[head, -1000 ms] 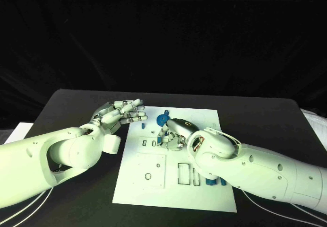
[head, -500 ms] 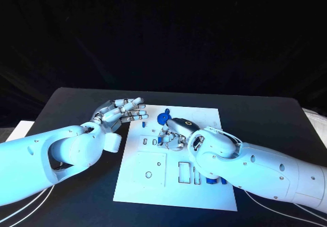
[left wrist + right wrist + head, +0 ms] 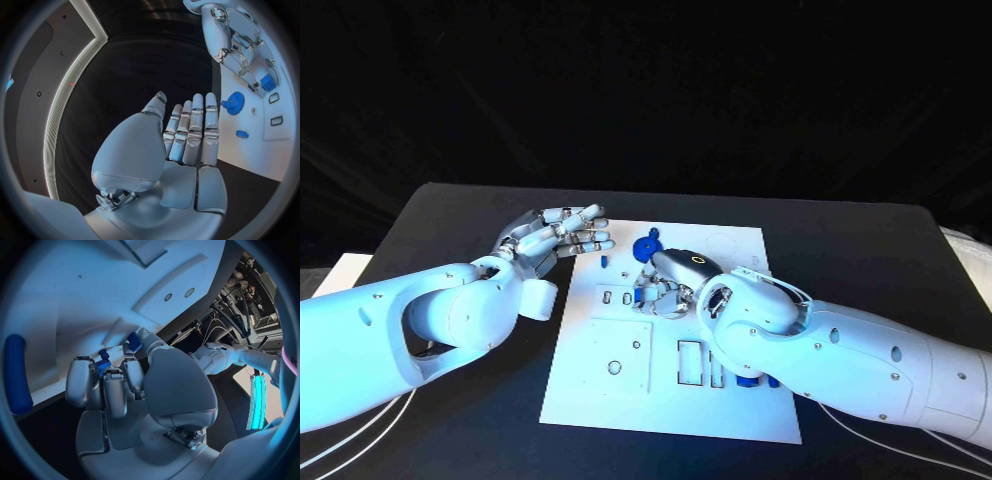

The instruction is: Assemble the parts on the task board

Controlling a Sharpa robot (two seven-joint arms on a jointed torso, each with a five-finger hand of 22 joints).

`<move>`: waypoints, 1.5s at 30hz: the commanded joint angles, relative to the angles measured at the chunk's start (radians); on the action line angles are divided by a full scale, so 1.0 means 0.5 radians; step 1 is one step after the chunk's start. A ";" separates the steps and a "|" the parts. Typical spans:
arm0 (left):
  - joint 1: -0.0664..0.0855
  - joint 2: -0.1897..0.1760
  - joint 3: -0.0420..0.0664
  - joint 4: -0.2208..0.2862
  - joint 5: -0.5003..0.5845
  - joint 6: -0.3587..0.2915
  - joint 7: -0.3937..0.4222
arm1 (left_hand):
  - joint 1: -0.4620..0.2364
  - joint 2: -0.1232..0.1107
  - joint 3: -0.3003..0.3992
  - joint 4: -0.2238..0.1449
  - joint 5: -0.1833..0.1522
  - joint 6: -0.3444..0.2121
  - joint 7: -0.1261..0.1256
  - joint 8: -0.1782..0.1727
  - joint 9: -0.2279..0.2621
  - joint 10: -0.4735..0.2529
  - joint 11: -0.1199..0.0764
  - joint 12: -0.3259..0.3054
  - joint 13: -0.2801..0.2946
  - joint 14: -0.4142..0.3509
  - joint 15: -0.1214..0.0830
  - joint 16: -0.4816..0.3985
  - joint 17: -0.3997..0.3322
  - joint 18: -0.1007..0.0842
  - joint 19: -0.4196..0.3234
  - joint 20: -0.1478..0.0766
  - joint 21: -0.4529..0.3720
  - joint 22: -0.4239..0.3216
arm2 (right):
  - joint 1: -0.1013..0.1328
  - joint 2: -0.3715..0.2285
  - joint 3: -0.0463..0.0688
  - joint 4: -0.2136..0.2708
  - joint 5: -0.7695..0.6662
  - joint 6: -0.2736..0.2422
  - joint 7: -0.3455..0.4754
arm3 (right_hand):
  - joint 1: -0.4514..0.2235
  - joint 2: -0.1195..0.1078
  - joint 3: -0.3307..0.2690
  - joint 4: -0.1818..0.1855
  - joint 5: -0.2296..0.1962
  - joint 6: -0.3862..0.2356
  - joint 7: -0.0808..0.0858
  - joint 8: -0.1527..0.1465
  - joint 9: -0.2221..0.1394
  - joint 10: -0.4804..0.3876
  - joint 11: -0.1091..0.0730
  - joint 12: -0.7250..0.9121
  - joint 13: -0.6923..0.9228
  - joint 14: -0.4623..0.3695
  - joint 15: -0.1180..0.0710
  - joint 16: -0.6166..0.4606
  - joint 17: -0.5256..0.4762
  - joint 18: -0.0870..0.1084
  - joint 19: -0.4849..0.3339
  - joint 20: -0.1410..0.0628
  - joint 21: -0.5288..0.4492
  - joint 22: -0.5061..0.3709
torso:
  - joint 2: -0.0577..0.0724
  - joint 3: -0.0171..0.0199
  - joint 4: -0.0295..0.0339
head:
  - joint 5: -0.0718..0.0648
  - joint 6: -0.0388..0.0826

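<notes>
A black counter [image 3: 862, 260] fills the scene before a dark backdrop, and the white task board [image 3: 733, 400] lies in its middle, running from near to far. On the board's far end we see a round blue gear-like part [image 3: 646, 248] lying flat, and a small blue part [image 3: 242, 134] lies by itself on the board beside it. At the board's near right, blue parts [image 3: 759, 382] peek out from under the right forearm, and a long blue part [image 3: 17, 374] shows along the board's edge in the right wrist view.

The right hand [image 3: 678, 280] hovers palm down over the middle of the board, just near of the gear. Its fingers [image 3: 103, 385] are curled in close together, and between their tips we see a small blue part [image 3: 104, 364] pinched, held above the white board.

The left hand [image 3: 560, 238] hovers at the board's far left corner, off to the left of the gear and apart from it. Its fingers [image 3: 195, 130] are straight, lying side by side, the thumb standing away from them, and they hold nothing and touch nothing.
</notes>
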State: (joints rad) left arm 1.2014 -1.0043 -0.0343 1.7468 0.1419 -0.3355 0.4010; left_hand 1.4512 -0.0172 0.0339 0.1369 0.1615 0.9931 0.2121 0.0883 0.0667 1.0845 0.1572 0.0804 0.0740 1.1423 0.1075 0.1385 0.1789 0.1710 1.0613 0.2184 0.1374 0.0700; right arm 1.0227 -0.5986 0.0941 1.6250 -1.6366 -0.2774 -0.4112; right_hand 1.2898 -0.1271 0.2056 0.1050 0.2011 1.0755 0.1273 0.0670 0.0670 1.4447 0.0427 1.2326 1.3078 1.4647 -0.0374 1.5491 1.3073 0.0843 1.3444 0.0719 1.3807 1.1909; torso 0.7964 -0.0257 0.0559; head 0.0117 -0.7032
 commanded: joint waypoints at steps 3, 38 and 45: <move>0.002 0.005 0.002 0.001 0.000 0.041 0.016 | -0.002 0.015 0.001 -0.007 -0.009 0.005 0.012 -0.005 -0.001 0.004 0.008 -0.012 -0.003 0.011 0.008 -0.010 0.002 0.022 0.017 0.001 -0.009 0.000 | -0.007 -0.001 -0.006 -0.005 -0.029 -0.012 -0.023 | -0.008 -0.033 -0.033 0.010 -0.004 -0.049 0.007 -0.011 -0.003 -0.036 0.003 -0.055 0.091 0.185 0.023 -0.016 0.400 -0.005 -0.013 0.020 -0.019 -0.016 | -0.001 -0.0006 0.000 | -0.003 -0.004; 0.165 0.150 0.001 -0.225 -1.607 0.556 -1.628 | -0.407 0.025 -0.231 0.288 -0.164 0.229 -0.241 0.290 0.165 0.389 -0.291 1.232 1.078 0.825 -0.322 2.787 2.676 -0.146 0.736 -0.346 1.883 1.712 | 0.151 -0.742 0.142 0.342 1.233 -0.434 0.987 | 0.131 0.010 -0.278 0.166 0.049 -0.186 0.035 0.001 0.006 -0.191 0.028 -0.345 -0.125 0.117 0.044 -0.179 0.136 0.062 -0.211 0.044 -0.254 -0.362 | -0.090 0.0287 -0.067 | 0.071 -0.027; 0.217 0.302 0.000 -0.318 -2.066 0.753 -1.969 | -0.490 0.091 -0.429 0.308 -0.223 0.188 -0.306 0.645 0.443 0.461 -0.347 2.015 1.874 0.857 -0.360 2.865 2.784 -0.204 0.773 -0.365 2.389 2.310 | 0.185 -0.824 0.145 0.239 1.371 -0.437 0.986 | 0.133 0.016 -0.279 0.167 0.053 -0.184 0.034 0.002 0.006 -0.191 0.028 -0.349 -0.129 0.117 0.043 -0.182 0.133 0.062 -0.210 0.043 -0.257 -0.364 | -0.109 0.0388 -0.087 | 0.094 -0.043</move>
State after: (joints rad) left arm 1.3075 -0.8590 -0.0344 1.5941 -0.6880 -0.0660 -0.4213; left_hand 1.2116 0.0298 -0.1771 0.2896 0.0564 1.0878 0.0632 0.4029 0.2812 1.3087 -0.0169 1.0766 0.9982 1.4653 -0.0665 1.5678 1.3081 0.0851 1.4418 0.0339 1.3240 1.2153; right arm 1.1146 -1.0115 0.1667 1.7477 -1.0305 -0.5117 0.0522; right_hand 1.3467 -0.1227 0.0731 0.1877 0.2243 0.9857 0.1463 0.0671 0.0686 1.3516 0.0565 1.0626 1.2440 1.4683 -0.0195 1.4619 1.3078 0.1000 1.2390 0.0951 1.2580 1.0095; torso 0.7474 -0.0090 0.0183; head 0.0548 -0.7219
